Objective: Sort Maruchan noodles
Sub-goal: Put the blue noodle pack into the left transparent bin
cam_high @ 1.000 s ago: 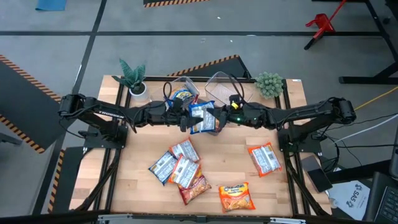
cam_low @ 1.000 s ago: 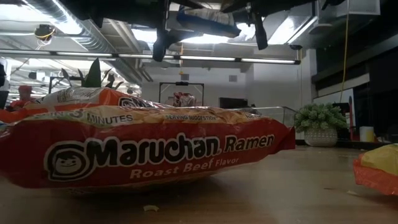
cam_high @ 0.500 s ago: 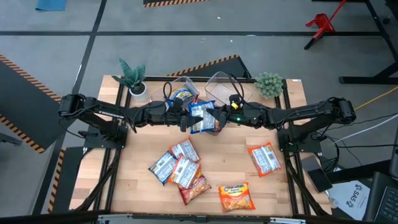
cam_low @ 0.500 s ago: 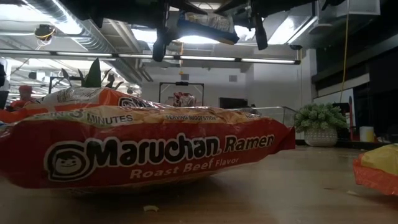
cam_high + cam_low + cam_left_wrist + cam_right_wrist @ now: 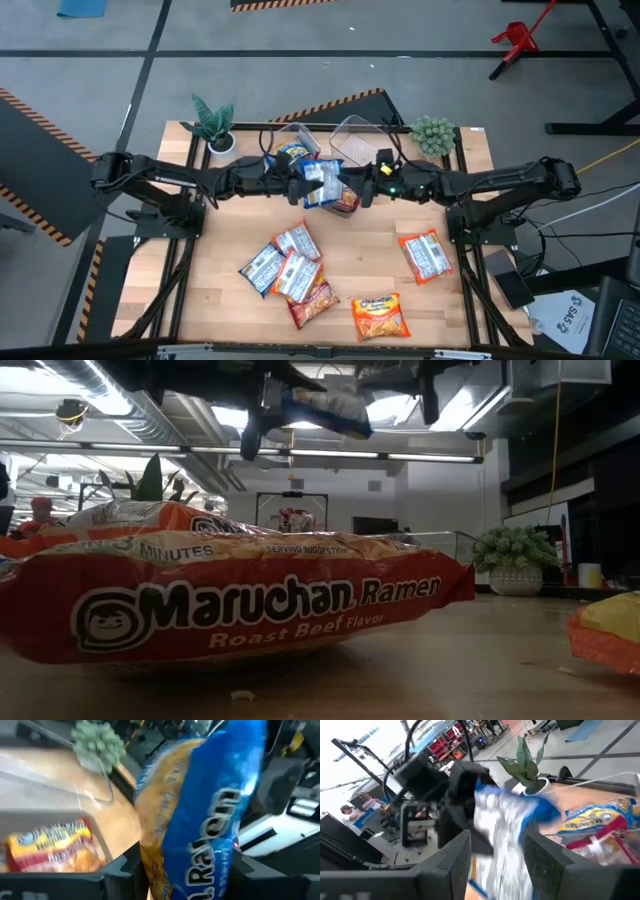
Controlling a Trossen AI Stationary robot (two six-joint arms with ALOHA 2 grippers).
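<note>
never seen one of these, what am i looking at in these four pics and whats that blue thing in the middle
It is a robot with two dark arms at a wooden table. One picture looks straight down, one sits at table-top height, and two come from cameras on the arms' wrists. The left gripper and right gripper meet mid-table, above the surface. The blue thing is a blue ramen packet held up in the left gripper's fingers; the right gripper's fingers stand open around it. Loose ramen packets lie on the table, and clear bins with two potted plants stand at the far edge.
</note>
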